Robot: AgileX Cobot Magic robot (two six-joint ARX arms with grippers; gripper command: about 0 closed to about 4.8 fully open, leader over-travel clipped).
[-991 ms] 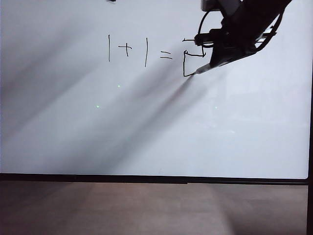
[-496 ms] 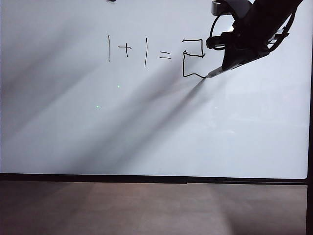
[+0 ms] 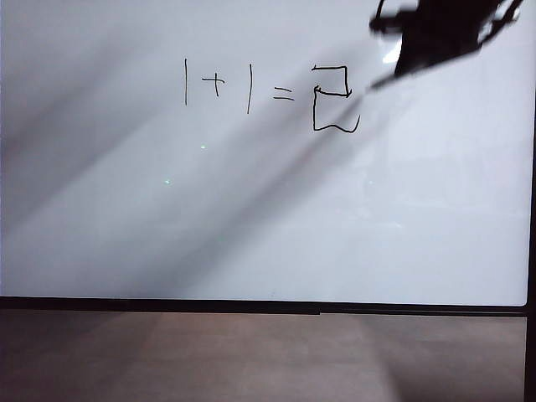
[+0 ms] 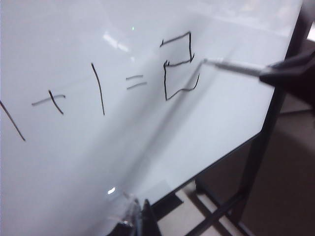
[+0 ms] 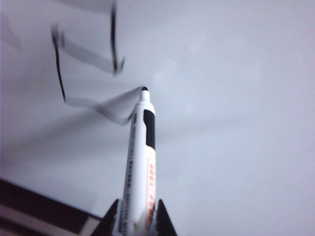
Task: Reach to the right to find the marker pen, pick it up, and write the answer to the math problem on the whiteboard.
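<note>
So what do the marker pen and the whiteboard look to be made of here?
The marker pen, held in the right gripper at the board's upper right, looks like smooth white plastic: printed lettering on the barrel, a black panel, a dark tip. The whiteboard appears a glossy coated sheet, showing soft reflections and shadows, with a thin dark rim, possibly metal. The left gripper is barely visible.

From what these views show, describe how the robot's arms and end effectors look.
The right end effector reads as a bulky black, motion-blurred mass with thin dark cable loops around it. In its wrist view, two black pointed fingers show. The left end effector is barely visible at the frame edge: a dark finger and a pale glossy part. No markings can be made out.
</note>
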